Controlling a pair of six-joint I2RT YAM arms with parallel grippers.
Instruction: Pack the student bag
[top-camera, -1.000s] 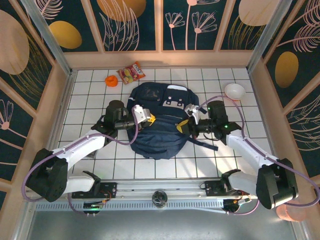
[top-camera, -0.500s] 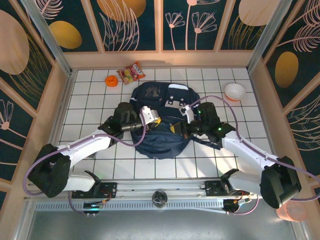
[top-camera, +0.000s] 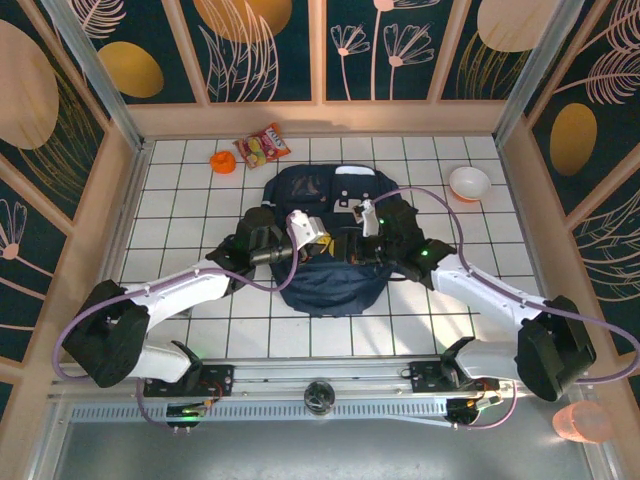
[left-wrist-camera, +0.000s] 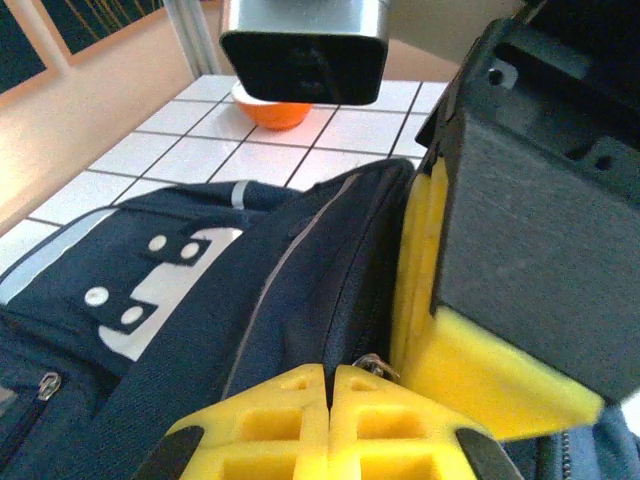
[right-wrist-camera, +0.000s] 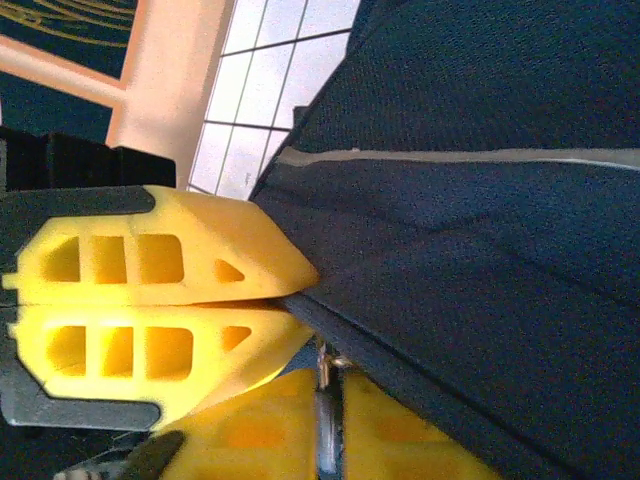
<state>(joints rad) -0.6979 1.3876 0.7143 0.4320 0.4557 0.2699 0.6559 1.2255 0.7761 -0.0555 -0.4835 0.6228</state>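
Observation:
The student bag lies in the middle of the tiled table, its dark navy fabric bunched up between the two arms. My left gripper is shut on a fold of the bag along the zipper seam; its yellow fingertips press together. My right gripper meets it from the right and is opening slightly at the metal zipper pull. In the right wrist view the left gripper's fingers pinch the bag's edge. The bag's inside is hidden.
A snack packet and a small orange object lie behind the bag at the back left. A white bowl stands at the back right. Wooden walls enclose the table on three sides.
Both grippers have moved inward from the bag's sides and now meet over its middle. The bag's fabric has gathered up between them.

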